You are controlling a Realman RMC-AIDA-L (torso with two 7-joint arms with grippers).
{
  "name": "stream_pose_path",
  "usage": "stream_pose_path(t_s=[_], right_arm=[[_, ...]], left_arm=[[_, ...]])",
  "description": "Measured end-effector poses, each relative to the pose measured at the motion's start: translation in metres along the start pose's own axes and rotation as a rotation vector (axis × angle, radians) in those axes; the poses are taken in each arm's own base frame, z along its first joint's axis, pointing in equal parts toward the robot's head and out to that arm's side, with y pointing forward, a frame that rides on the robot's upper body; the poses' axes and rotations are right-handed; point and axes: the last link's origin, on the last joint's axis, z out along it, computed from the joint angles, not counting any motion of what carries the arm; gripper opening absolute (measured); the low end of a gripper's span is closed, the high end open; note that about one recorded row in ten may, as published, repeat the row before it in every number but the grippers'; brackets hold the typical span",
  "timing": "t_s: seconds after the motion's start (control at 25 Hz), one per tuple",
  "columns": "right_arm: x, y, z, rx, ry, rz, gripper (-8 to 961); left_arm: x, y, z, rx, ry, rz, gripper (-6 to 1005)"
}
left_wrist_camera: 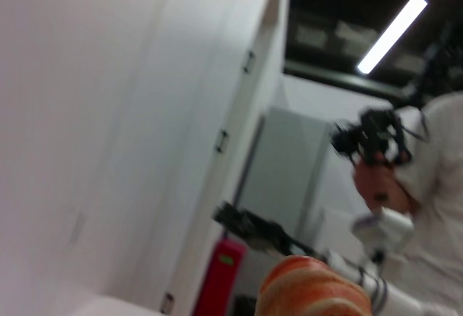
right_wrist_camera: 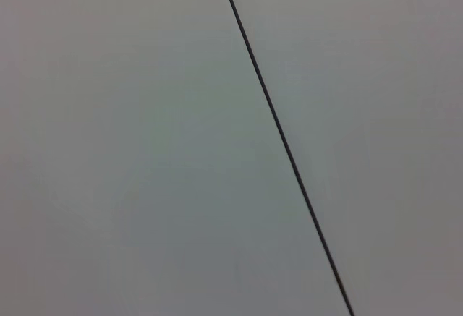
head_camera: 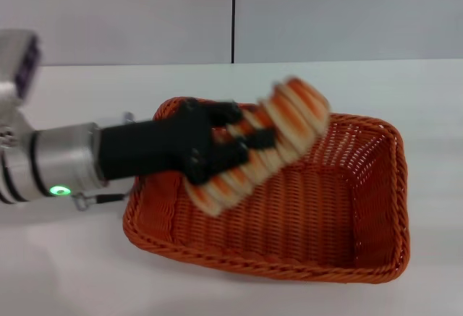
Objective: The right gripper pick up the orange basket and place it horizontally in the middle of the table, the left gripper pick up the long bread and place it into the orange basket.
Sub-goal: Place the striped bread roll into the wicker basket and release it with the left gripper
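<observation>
The orange basket (head_camera: 325, 215) lies lengthwise across the middle of the white table (head_camera: 405, 92) in the head view. Above its left half my left gripper (head_camera: 235, 146) reaches in from the left, shut on the long bread (head_camera: 264, 142). The striped loaf hangs tilted, one end high toward the back, the other low over the basket's floor. The left wrist view catches only one rounded end of the long bread (left_wrist_camera: 315, 291). My right gripper is out of sight, and its wrist camera faces a plain wall.
Bare tabletop (head_camera: 65, 272) surrounds the basket on every side. A grey wall with a dark vertical seam (head_camera: 234, 16) stands behind the table. The left wrist view looks across the room at a person (left_wrist_camera: 427, 186) with a camera.
</observation>
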Motion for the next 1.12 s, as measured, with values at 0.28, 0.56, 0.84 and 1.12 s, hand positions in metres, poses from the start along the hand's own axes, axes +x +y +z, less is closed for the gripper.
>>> stream_pose_path(t_s=[0.28,0.56,0.84,1.12], right_arm=[[0.002,0.002,0.001,-0.012,0.010,0.005,505],[0.003,0.003,-0.001,-0.011,0.014,0.006,505],[0.003,0.006,0.002,-0.027,0.007,0.011,505],[0.002,0.007,0.002,-0.034,-0.006,0.013,505]], left_arm=[[-0.007,-0.002,0.004,0.032,-0.001,-0.019,312],[-0.009,-0.001,-0.009,0.082,0.040,-0.027,370],[-0.010,0.001,-0.010,0.080,0.045,-0.033,632],[-0.010,0.002,-0.013,0.085,0.054,-0.037,788]])
